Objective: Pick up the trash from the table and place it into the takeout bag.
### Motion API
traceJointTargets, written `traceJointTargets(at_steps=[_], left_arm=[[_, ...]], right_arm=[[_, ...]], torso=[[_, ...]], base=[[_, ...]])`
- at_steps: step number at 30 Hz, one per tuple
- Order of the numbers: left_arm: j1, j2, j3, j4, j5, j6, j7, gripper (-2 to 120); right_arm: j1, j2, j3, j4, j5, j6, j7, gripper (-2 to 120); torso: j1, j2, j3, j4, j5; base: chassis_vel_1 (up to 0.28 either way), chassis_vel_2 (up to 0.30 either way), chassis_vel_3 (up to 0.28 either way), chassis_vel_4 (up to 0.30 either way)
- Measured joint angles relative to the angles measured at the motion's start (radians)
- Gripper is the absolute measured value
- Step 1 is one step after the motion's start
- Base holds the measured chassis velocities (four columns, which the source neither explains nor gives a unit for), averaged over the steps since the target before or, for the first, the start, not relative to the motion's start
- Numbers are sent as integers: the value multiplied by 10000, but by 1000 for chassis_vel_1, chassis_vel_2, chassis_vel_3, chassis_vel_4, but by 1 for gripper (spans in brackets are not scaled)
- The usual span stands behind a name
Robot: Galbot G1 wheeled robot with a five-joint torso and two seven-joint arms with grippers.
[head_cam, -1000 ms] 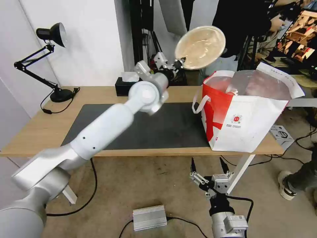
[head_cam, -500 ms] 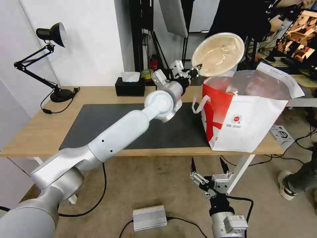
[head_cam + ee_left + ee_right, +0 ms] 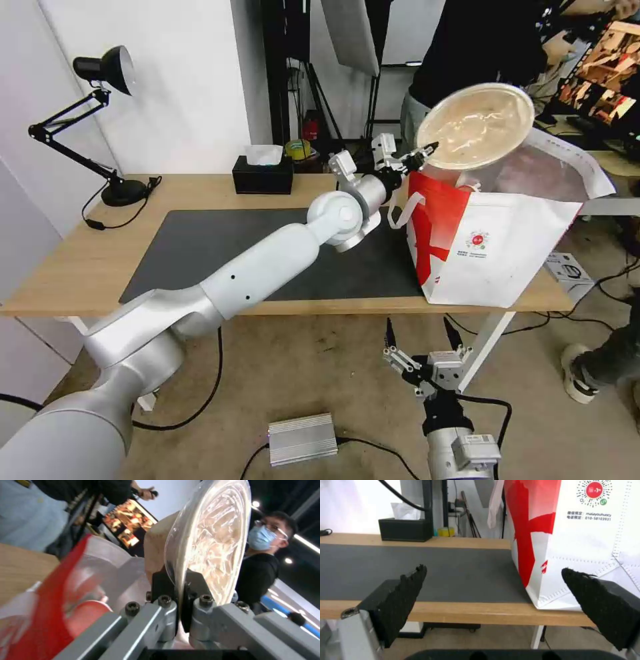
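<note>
Across the table (image 3: pixel 80 267) I see no trash left on the mat (image 3: pixel 200 247); my left gripper (image 3: pixel 421 151) pinches the beige shallow bowl (image 3: pixel 475 125) by its rim, tilted above the takeout bag (image 3: pixel 507 260) at two o'clock. A red cup (image 3: pixel 87 616) already sits inside, so I judge this the last drop — the right gripper (image 3: pixel 421 335) hangs spread wide at six o'clock, idle.

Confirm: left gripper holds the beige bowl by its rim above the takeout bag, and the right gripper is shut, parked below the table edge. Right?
Not quite. The right gripper is open: the right wrist view shows its jaws spread wide with nothing between them. The rest holds: the left gripper pinches the beige bowl by its rim above the takeout bag, and the right one sits low, below the table edge.
</note>
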Motion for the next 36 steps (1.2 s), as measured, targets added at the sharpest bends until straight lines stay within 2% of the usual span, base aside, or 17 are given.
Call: traceJointTargets(at_steps=[1,4,10,29,36], left_arm=[[0,0,0,0,0,0,0,0],[-146,-141,98,389,-11,272,522,0],[-191,-260,183,709,39,324,812,0],[-242,-480,405,1508,720,335,775,0],[-312,-365,573,1520,996,412,688,0]], right_arm=[[0,0,0,0,0,0,0,100],[0,0,0,0,0,0,-1,100],[0,0,0,0,0,0,0,100],[0,0,0,0,0,0,0,100],[-1,0,0,0,0,0,0,100]], torso=[[0,0,0,0,0],[0,0,0,1,-1],[0,0,0,0,-1],[1,0,0,1,-2],[0,0,0,2,-1]], base=[[0,0,0,0],[0,0,0,0],[0,0,0,0],[0,0,0,0],[0,0,0,0]])
